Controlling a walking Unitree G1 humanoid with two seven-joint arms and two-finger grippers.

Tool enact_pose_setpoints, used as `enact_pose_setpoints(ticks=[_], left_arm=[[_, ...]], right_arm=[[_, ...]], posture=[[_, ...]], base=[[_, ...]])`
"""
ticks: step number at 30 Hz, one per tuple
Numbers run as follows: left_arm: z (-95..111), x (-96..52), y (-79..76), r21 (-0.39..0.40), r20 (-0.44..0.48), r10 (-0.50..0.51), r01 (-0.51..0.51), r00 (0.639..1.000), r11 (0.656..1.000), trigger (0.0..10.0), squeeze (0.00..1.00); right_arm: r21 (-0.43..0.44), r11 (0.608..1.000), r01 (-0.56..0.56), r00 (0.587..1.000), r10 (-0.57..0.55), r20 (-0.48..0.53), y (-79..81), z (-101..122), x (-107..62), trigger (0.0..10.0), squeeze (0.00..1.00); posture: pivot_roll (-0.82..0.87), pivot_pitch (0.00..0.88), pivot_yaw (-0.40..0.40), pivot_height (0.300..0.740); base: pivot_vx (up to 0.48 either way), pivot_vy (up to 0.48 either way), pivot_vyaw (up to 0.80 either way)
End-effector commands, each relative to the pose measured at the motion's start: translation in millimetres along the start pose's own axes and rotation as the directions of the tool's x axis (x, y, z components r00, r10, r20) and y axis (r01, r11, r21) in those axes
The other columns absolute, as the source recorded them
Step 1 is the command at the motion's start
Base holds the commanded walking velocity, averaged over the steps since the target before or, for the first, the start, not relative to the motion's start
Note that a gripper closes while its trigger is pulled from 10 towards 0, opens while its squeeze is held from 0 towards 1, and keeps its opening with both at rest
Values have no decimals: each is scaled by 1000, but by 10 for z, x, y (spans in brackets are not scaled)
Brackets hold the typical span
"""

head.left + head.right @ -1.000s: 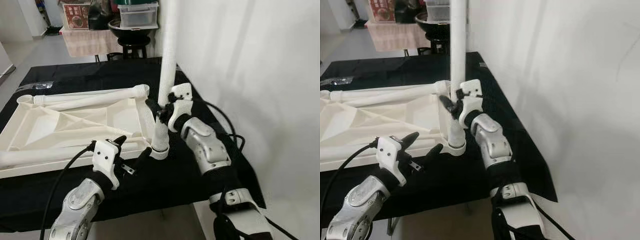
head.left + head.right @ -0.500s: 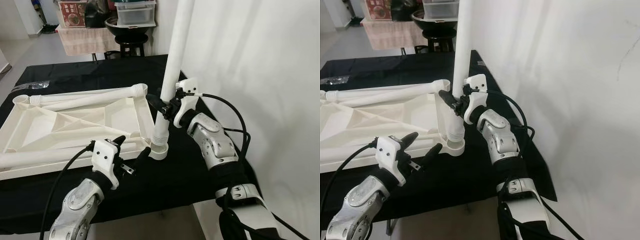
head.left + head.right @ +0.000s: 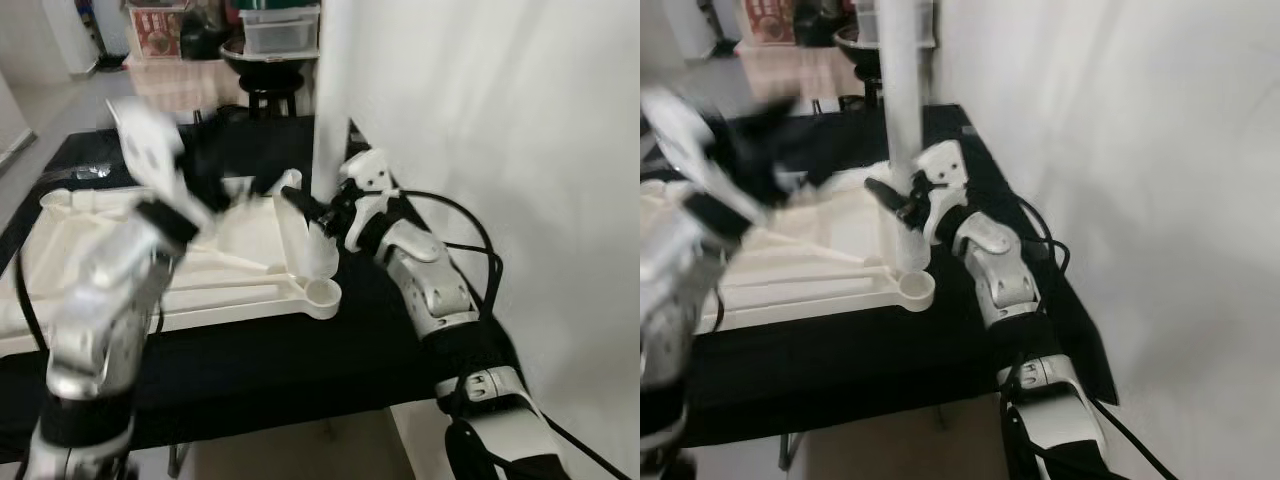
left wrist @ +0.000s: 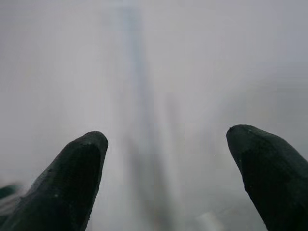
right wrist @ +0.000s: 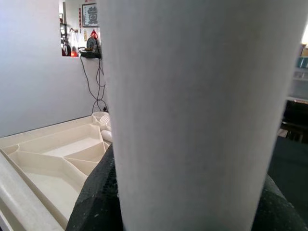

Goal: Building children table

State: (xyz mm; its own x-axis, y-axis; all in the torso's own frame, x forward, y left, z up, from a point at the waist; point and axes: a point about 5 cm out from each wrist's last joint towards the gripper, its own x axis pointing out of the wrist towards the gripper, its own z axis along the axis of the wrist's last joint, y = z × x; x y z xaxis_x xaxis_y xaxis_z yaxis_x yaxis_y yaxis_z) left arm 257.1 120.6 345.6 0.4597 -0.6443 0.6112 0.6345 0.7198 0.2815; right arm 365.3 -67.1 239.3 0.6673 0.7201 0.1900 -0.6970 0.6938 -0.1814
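Observation:
A white children's table top (image 3: 250, 245) lies upside down on a black-covered table (image 3: 250, 370). A long white table leg (image 3: 330, 110) stands upright at its near right corner. The leg's threaded lower end is just over the round corner socket (image 3: 322, 296), and blur hides whether it sits inside. My right gripper (image 3: 322, 215) is shut on the leg low down, and the leg (image 5: 192, 110) passes between its fingers. My left arm (image 3: 110, 290) is raised above the table top, smeared by motion. My left gripper (image 4: 168, 159) is open, holding nothing.
A white wall (image 3: 500, 120) rises close on the right, beside the table's edge. A second white leg (image 3: 75, 202) lies along the far side of the table top. A stool and storage boxes (image 3: 275, 30) stand behind the table. Black cables (image 3: 478, 260) loop around my right arm.
My left arm has swung up from the table's front edge to above the table top. The right gripper keeps its hold on the upright leg. The camera has shifted slightly.

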Motion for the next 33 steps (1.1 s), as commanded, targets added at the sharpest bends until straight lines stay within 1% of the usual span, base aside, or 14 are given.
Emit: enact_pose_setpoints(ticks=[1,3,6,7,11,14,17,19,22,25,26,30,32,33], left_arm=[[-65,-10,-9,-26,-39,-30,29,999,999,10000,1000],[-57,4,-12,-39,-42,-45,43,998,998,10000,1000],[-105,73,1,-57,-45,-39,37,998,998,10000,1000],[-105,73,1,-57,-45,-39,37,998,998,10000,1000],[-142,147,47,-67,-49,-5,1,999,998,10000,1000],[-141,162,54,-66,-48,3,-6,999,998,10000,1000],[-147,197,58,-62,-41,46,-48,998,997,10000,1000],[-147,197,58,-62,-41,46,-48,998,997,10000,1000],[-173,190,104,-37,-50,115,-117,992,992,10000,1000],[-201,188,151,-44,-60,158,-161,986,986,10000,1000],[-210,188,181,-47,-61,181,-184,981,982,10000,8],[-217,194,239,-53,-59,224,-227,973,972,10000,0],[-229,202,269,-74,-55,249,-252,967,965,0,0],[-233,205,267,-83,-53,249,-253,967,964,0,0]], right_arm=[[-24,1000,-8,1000,8,21,22,42,26,10000,0],[-38,999,-19,1000,20,24,42,47,32,10000,0],[-84,993,-87,996,90,28,177,57,56,10000,0],[-84,993,-87,996,90,28,177,57,56,10000,0],[-106,985,-138,989,142,32,267,58,56,10000,0],[-111,983,-144,989,148,31,273,56,55,10000,0],[-119,986,-115,993,118,22,220,43,54,10000,0],[-119,986,-115,993,118,22,220,43,54,10000,0],[-126,986,-111,993,115,26,209,58,58,10000,0],[-137,982,-128,991,132,27,227,69,59,10000,0],[-153,977,-148,988,153,26,257,75,59,10000,0],[-179,965,-190,980,197,23,325,81,53,10000,0],[-189,961,-203,978,209,12,359,59,50,10000,0],[-190,961,-202,978,207,7,366,47,49,10000,0]], posture=[[-67,0,15,740],[-68,0,17,740],[-81,0,31,740],[-81,0,31,740],[-89,0,34,740],[-89,0,34,740],[-92,0,29,740],[-92,0,29,740],[-93,0,27,740],[-102,0,23,740],[-107,0,23,740],[-110,0,24,740],[-112,0,26,740],[-113,0,25,740]], base=[[0,0,0],[0,0,0],[0,0,0],[0,0,0],[0,0,0],[0,0,0],[0,0,0],[0,0,0],[0,0,0],[0,0,0],[0,0,0],[0,0,0],[0,0,0],[0,0,0]])
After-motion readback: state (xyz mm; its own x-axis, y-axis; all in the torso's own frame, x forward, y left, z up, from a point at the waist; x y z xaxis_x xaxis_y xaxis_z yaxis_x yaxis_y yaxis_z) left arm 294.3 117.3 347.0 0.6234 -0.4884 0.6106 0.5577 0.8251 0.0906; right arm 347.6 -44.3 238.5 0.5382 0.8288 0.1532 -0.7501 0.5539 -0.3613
